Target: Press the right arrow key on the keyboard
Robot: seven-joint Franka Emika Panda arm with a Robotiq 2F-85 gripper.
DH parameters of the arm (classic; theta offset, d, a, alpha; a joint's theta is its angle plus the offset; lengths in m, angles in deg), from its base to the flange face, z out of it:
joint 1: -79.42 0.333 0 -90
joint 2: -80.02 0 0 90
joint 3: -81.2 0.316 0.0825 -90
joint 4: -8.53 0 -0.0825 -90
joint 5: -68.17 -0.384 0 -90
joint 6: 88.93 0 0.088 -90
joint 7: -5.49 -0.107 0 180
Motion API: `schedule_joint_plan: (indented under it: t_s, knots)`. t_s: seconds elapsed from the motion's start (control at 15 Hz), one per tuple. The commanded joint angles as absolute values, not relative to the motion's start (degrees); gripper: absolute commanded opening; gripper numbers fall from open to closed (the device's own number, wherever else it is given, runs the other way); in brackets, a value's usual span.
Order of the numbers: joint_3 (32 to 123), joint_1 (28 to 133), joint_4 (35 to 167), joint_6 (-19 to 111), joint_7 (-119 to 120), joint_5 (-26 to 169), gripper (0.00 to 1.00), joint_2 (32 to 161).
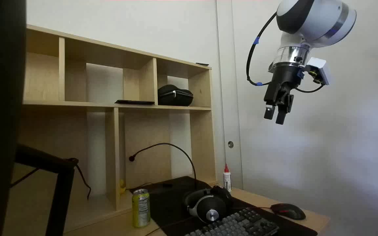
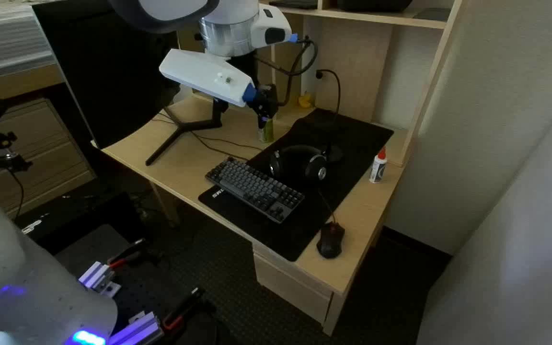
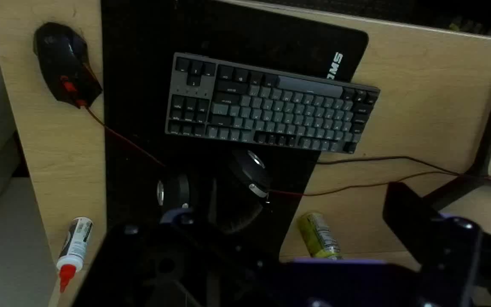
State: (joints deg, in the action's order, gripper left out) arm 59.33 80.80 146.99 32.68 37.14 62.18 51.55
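Note:
The flat black and grey keyboard (image 1: 238, 224) lies on a black desk mat, and also shows in an exterior view (image 2: 257, 188) and upside down in the wrist view (image 3: 288, 108). Its arrow keys are at the upper left in the wrist view; the right arrow key (image 3: 182, 64) is the outermost one. My gripper (image 1: 274, 118) is high above the desk with its two fingers apart and nothing between them. In the wrist view the right-hand finger is a dark shape; the other finger is hard to make out against the dark mat and headphones.
Black headphones (image 2: 300, 165) stand beside the keyboard on the mat (image 2: 352, 139). A dark mouse (image 2: 331, 239), a red-capped white bottle (image 2: 378, 167), a yellow-green can (image 1: 141, 208), a thin bent stalk (image 1: 179, 149), cables, a monitor stand (image 2: 185, 127) and a wooden shelf (image 1: 154, 82) surround it.

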Motion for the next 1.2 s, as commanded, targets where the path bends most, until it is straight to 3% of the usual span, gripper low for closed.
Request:
schedule_joint_plan:
  t_s: [0.0,0.47,0.73,1.13]
  knots:
    - [60.82,79.10,146.84,32.43,37.87,61.23,1.00,51.89]
    - [60.10,82.52,142.70,59.56,24.65,49.35,1.00,75.23]
    - [65.35,77.25,142.98,59.73,22.62,49.30,1.00,77.39]
    - [65.60,74.39,143.74,58.33,19.96,53.84,1.00,80.98]
